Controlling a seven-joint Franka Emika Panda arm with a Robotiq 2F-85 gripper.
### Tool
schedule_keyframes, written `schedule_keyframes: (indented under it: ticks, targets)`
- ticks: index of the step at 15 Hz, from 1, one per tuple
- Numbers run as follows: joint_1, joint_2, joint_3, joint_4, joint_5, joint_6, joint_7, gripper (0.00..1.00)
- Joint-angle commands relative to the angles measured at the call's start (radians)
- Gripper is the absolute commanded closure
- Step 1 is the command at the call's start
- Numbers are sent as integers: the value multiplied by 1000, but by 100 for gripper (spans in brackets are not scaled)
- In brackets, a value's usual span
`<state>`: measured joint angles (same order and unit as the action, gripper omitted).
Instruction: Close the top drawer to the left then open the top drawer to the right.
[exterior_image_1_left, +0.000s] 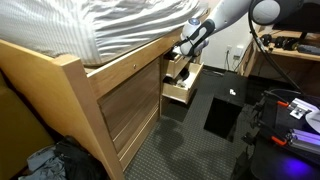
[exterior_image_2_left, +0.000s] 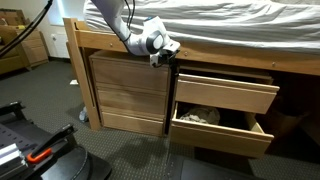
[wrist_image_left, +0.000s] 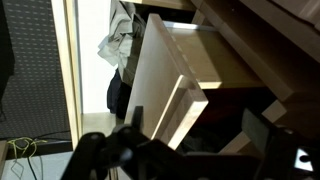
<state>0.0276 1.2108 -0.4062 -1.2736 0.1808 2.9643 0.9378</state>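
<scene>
1. We are finding the black-and-grey two-finger gripper (exterior_image_2_left: 165, 52) hanging just under the rail of the pale-wood bed frame (exterior_image_2_left: 110, 38), at the upright dividing the two stacks of drawers.
2. In the wrist view its dark fingers (wrist_image_left: 105, 155) are standing well apart, and we are seeing nothing clamped between them.
3. The plain, flat-fronted pale-wood top drawer to the left (exterior_image_2_left: 128, 72) is sitting flush with the taller front below it.
4. The shallow pale-wood top drawer to the right (exterior_image_2_left: 228, 92) is standing part-way out of the frame toward the near side. It is sitting above its lower twin drawer (exterior_image_2_left: 220, 138), which is also out and showing crumpled pale clothes (exterior_image_2_left: 198, 116).
5. We are leaning on one relation: that drawer is lying just right of and below the gripper. Its front is running left to right, and its travel is running far to near, square to that front (the wrist view is looking along the same front (wrist_image_left: 165, 70) from its end).
6. So the tool is sitting at the left end of the front, not at its middle.
7. We are judging that any further pull should be going straight toward the near side, since hauling from one end is risking a skewed drawer binding in its runners.
</scene>
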Motion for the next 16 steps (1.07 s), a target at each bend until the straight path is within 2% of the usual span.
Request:
schedule_keyframes:
  ticks: [1, 2, 3, 5, 6, 9, 10, 15, 16]
  targets:
    - [-5, 0, 1, 5, 2, -3, -13, 0]
    - [-4, 1, 4, 5, 1, -4, -15, 0]
    - [7, 36, -13, 19, 9, 45, 14, 0]
    - [24, 111, -81, 94, 47, 102, 114, 0]
    - [-19, 142, -56, 172, 74, 76, 141, 0]
    - [-74, 224, -90, 331, 127, 30, 271, 0]
    - [-28, 142, -71, 177, 100, 60, 203, 0]
    - [-31, 160, -76, 198, 101, 60, 213, 0]
    - [-65, 141, -4, 192, 56, 53, 93, 0]
